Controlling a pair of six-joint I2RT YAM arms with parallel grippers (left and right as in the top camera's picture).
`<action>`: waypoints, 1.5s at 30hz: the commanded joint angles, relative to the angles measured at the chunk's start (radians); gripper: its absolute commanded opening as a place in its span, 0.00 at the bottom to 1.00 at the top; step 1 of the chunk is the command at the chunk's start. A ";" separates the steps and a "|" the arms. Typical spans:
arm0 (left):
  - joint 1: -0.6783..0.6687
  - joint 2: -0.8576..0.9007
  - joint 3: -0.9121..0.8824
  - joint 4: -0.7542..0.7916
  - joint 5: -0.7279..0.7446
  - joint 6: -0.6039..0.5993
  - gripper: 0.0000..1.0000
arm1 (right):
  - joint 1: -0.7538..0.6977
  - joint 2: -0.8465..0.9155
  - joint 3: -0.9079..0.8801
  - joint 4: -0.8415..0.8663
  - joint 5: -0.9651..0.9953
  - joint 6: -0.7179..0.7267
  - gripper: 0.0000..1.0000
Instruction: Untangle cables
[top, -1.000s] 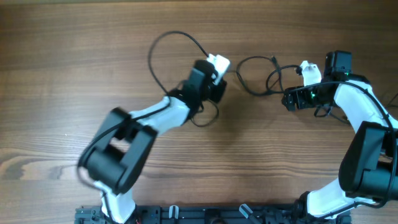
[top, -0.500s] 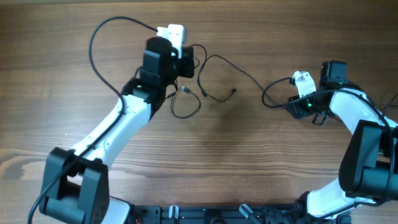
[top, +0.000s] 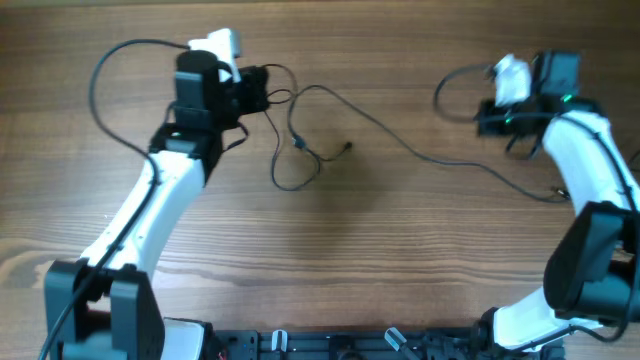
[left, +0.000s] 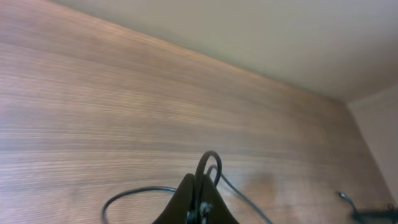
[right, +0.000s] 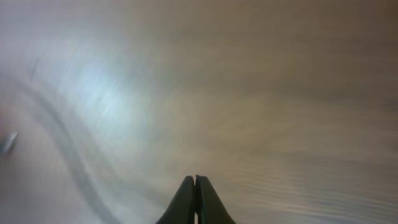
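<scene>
Looping up from pinched left hand (left: 198, 204), cables (left: 210, 154) across table (left: 124, 93)

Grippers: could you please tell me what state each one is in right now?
Left gripper: closed, pinching a loop of thin black cable.
Right gripper: closed; whether it holds a cable cannot be told.

table: brown wood-grain tabletop (top: 400, 270), basically fills the whole overhead view
lying on it: thin black flexible cables (top: 450, 161), strung loosely across the middle
left of centre: small open cable loop (top: 285, 186)
beside loop: tiny plug end (top: 346, 147)
</scene>
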 joint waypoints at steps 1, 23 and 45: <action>0.128 -0.091 0.005 -0.056 0.010 -0.026 0.04 | -0.093 -0.047 0.171 -0.019 0.272 0.195 0.05; 0.184 -0.135 0.005 -0.180 0.687 0.115 0.04 | 0.333 0.113 0.134 -0.053 -0.216 -0.463 0.96; 0.274 -0.182 0.005 -0.105 0.703 0.109 0.04 | 0.456 0.347 0.166 -0.066 0.378 -0.163 0.04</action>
